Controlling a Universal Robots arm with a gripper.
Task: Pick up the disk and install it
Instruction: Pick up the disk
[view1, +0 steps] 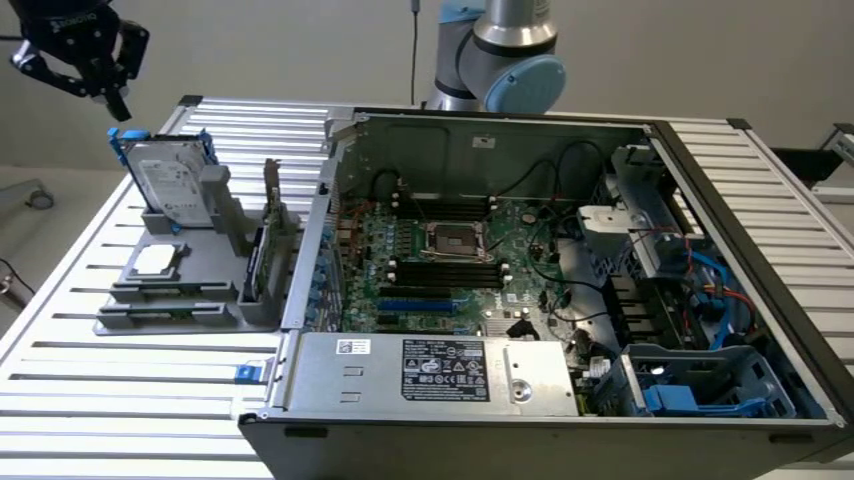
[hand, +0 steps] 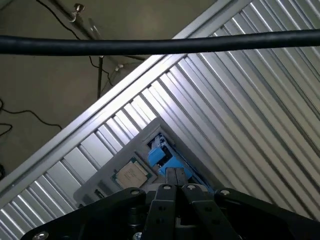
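Hovers with end effector (view1: 112, 100) closed and empty above disk (view1: 174, 180), upright in stand (view1: 214, 318) on desk (view1: 80, 400); likely stiff, weighty, shock-sensitive, best gripped across blue rails (view1: 124, 137).

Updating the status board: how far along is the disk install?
Done: nothing yet. The silver-grey metal hard drive with blue plastic rails stands upright in its grey holder, outside the open computer case. In hand: the black gripper hangs above the drive, fingers together, holding nothing. Left: both the pickup and the install.
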